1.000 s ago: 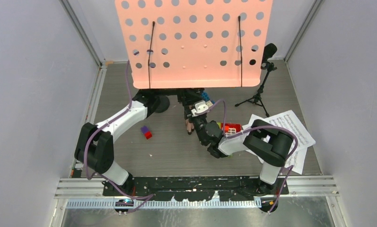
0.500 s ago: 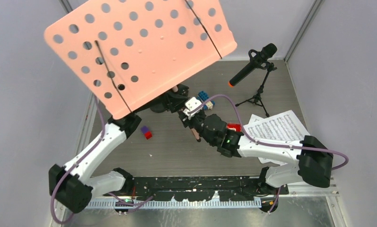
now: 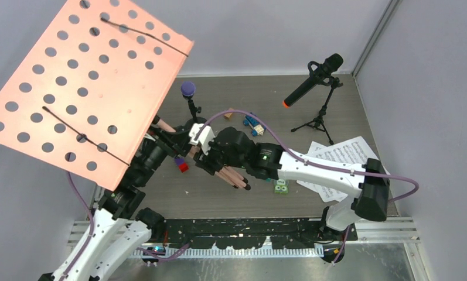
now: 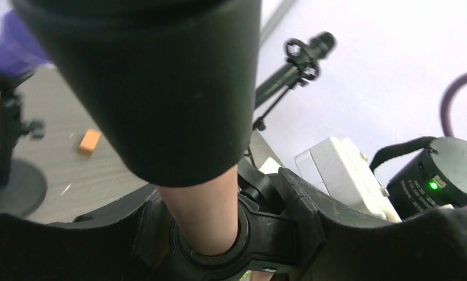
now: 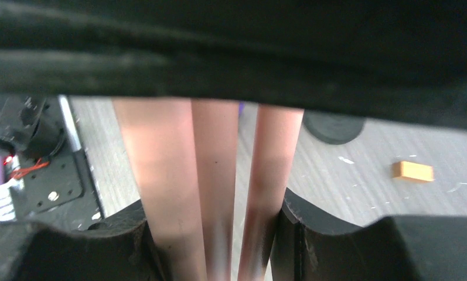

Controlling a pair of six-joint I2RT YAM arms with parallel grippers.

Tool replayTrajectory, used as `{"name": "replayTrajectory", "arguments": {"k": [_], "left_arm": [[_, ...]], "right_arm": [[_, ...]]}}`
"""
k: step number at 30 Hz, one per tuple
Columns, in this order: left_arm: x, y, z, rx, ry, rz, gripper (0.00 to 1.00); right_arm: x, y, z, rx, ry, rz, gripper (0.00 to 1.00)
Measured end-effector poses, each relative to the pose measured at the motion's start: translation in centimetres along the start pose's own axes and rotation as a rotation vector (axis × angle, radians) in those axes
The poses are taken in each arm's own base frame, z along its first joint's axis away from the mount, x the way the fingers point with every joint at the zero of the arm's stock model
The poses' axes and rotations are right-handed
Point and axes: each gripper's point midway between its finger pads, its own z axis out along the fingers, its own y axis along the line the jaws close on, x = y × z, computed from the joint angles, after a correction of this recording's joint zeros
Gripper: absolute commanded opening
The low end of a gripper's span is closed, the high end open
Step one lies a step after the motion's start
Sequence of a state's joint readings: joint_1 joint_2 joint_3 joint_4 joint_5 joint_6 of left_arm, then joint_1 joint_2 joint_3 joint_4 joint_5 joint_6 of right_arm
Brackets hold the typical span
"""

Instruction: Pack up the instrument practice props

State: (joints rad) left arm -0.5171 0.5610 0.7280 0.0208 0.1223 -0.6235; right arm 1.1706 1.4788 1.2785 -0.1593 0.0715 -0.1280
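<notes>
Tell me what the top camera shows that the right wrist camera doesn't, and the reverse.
Top only: the pink perforated sheet-music holder tilted up at left, the note sheets, the purple-headed microphone and the orange-tipped microphone. Right wrist only: the fingers pressed against both sides of the folded pink legs. Both: those legs in the right gripper, and a small tan brick.

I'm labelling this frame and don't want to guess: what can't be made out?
- Top view: pink holder hides the table's left side.
- Top view: note sheets' print too small; right arm overlaps them.
- Left wrist: purple-headed microphone blurred, cut by the left edge.
- Right wrist: holder's legs blurred, ends cut off.
</notes>
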Motion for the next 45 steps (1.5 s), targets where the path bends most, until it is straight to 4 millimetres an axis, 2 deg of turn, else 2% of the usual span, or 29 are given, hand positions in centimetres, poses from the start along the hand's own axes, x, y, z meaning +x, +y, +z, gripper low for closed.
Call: {"name": "replayTrajectory", "arguments": {"k": [9,18,25,35,45], "left_arm": [[2.5,6.5,-5.0,-0.323,-0.080,-0.202,0.00],[4.4,11.1,-8.6,-0.543,-0.171,-0.343,0.00],[5.4,12.9,-9.2,-0.638,-0.184,-0.385,0.00],[8.1,16.3,-9.6,-0.783,-0.187,-0.420,0.00],[11.1,19.3,-8.4,-0.913,-0.165,-0.457,0.00]], "right_arm": [[3.5,3.8,3.0,-0.199,0.220,0.004,0.01],[5.1,5.3,4.9,-0.347,0.271,0.040,0.00],[6.0,5.2,6.0,-0.380,0.270,0.059,0.00],[8.9,4.8,7.7,-0.438,0.296,0.114,0.01],[12.0,3.0,9.1,-0.483,0.341,0.190,0.00]]}}
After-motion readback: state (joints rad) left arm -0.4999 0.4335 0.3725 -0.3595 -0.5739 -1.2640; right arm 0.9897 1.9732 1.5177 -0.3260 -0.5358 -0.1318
